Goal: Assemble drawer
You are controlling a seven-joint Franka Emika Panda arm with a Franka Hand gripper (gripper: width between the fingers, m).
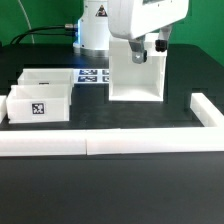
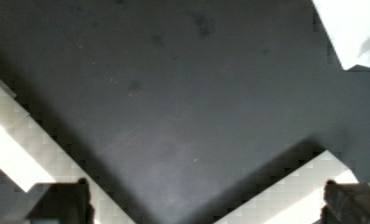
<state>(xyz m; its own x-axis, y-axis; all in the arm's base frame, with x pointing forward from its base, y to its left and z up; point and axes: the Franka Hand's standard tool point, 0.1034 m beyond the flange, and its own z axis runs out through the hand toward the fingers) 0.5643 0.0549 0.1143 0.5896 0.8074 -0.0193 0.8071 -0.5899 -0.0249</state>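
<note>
Black table (image 1: 110,190), gripper (image 1: 152,47) above drawer housing (image 1: 135,82)

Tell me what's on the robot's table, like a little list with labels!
housing: standing upright
near tray: on the exterior view's left of the housing, tag facing the camera
far tray: just behind the near tray
gripper: open, holding nothing, up by the housing's top
marker board: flat, between trays and housing
border strips: along the front and right

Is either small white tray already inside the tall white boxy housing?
No, both small white trays sit on the table, apart from the tall white housing.
</note>
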